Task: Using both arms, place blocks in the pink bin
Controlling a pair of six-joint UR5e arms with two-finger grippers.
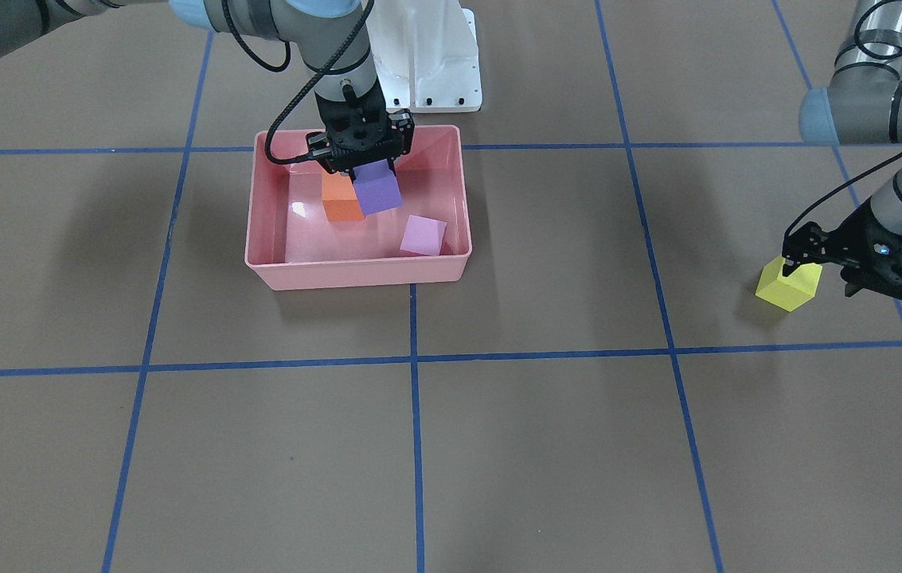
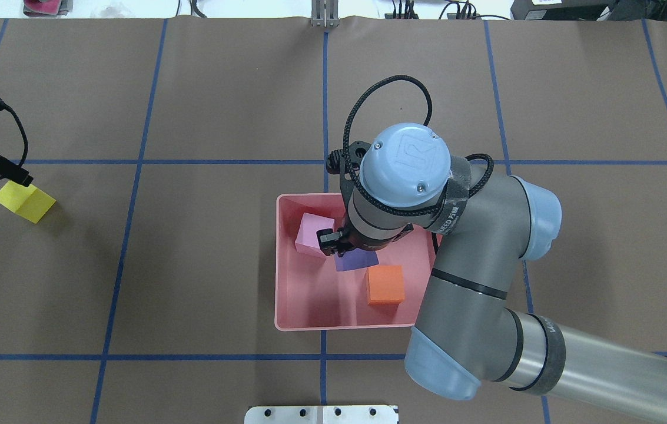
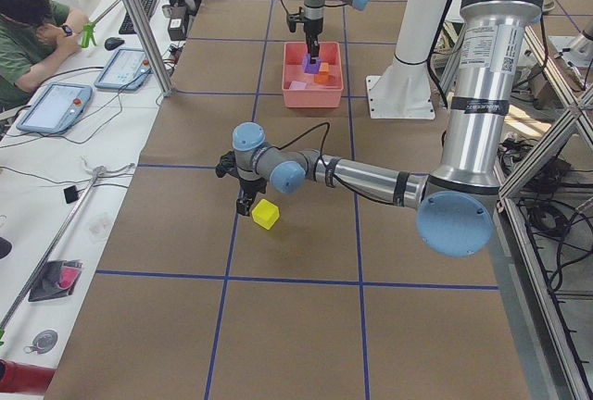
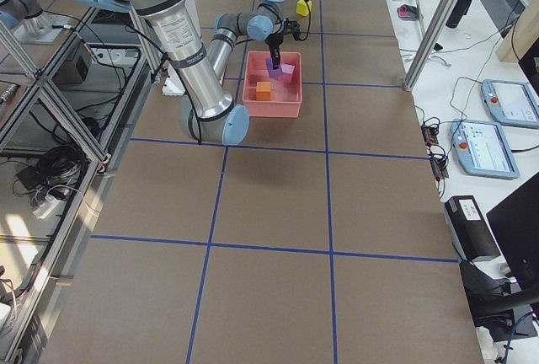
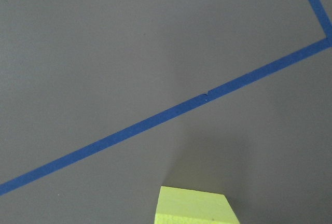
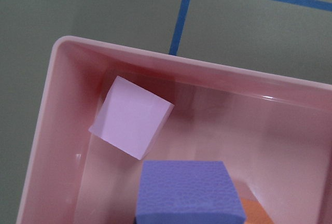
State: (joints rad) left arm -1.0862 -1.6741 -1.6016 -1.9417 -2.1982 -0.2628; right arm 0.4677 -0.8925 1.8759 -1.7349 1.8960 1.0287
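While R gripper (image 1: 365, 165) clamps purple block (image 1: 379, 193) over pink bin (image 1: 275, 270), release likely next; L gripper (image 1: 799, 259) by yellow block (image 1: 786, 288), open.

Brown paper-covered tabletop (image 1: 546, 446) w/ blue tape grid (image 1: 415, 430). White side desk (image 3: 37, 196) along one end: teach pendants (image 3: 54, 108), keyboard (image 3: 146, 4), mouse (image 3: 113, 43), loose cables. Seated person in green top (image 3: 28, 43) at that desk. Slanted alu. post (image 3: 157, 62) at table edge. Also on white desk (image 4: 480, 52): black box (image 4: 468, 216), monitor corner (image 4: 518, 246). Open alu. frame (image 4: 50, 87) beside table, power strip (image 4: 46, 202) & cables on floor beneath. Even light, soft shadows.
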